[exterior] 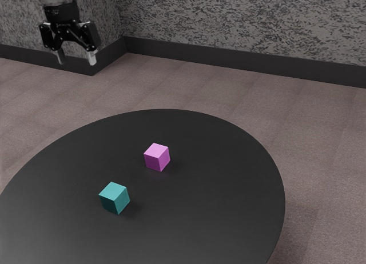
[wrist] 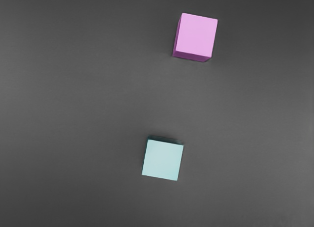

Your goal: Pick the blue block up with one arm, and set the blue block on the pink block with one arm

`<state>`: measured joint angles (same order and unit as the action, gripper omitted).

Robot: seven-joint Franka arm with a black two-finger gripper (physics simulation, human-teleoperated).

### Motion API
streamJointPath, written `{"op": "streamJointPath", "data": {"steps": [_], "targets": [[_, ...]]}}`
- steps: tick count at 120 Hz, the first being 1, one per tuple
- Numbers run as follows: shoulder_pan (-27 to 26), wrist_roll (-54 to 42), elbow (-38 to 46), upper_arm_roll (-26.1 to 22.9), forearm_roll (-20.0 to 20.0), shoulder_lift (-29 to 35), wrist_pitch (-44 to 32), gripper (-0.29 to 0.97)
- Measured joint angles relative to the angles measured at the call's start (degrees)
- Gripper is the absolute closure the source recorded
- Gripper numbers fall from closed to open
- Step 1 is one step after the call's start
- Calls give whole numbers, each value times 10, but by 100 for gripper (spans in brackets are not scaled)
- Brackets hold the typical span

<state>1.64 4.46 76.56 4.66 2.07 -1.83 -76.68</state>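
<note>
Gripper state: We found the gripper [exterior: 75, 59] high above the table [exterior: 229, 218], at the exterior view's upper left. Its two fingers stood apart with nothing between them.

Blue block, position: The blue block [exterior: 114, 198] rested flat on the round black table, on the near side in the exterior view. The pink block [exterior: 156, 156] sat farther back and toward the exterior view's right, near the blue block but not touching it.

Blue block relative to fingers: The blue block lay well below the fingers and toward the exterior view's right of them, with no contact. In the wrist view we saw the blue block [wrist: 163, 159] from above, with bare tabletop on every side and the pink block [wrist: 195, 37] clear of it.

Handling: We judged the blue block to be a small, rigid, light cube that was unlikely to deform or break. Its smooth faces could slip under a weak or off-centre clamp.

Where to take hold: We judged two opposite side faces, at about mid-height, to be the right grip. The fingers should be squared to those faces and centred on the cube. All four sides were free, so either pair would serve.

Alignment note: The cube sat slightly turned in the wrist view, so a small wrist rotation was probably needed before descent.

Task progress: The pick-up was not yet done.
</note>
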Motion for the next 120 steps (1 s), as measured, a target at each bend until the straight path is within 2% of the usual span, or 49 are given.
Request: {"op": "streamJointPath", "data": {"steps": [24, 30, 38, 49, 62, 90, 120], "targets": [[-31, 7, 59, 16, 8, -6, -36, 0], [-24, 8, 149, 7, 8, 15, -70, 0], [-3, 10, 322, -21, 2, 88, -143, 0], [-13, 12, 497, -46, -5, 164, -251, 0], [-12, 14, 619, -60, -7, 200, -371, 1], [-8, 8, 652, -60, -8, 119, -538, 3], [-4, -25, 655, -58, -9, 80, -599, 4]]}}
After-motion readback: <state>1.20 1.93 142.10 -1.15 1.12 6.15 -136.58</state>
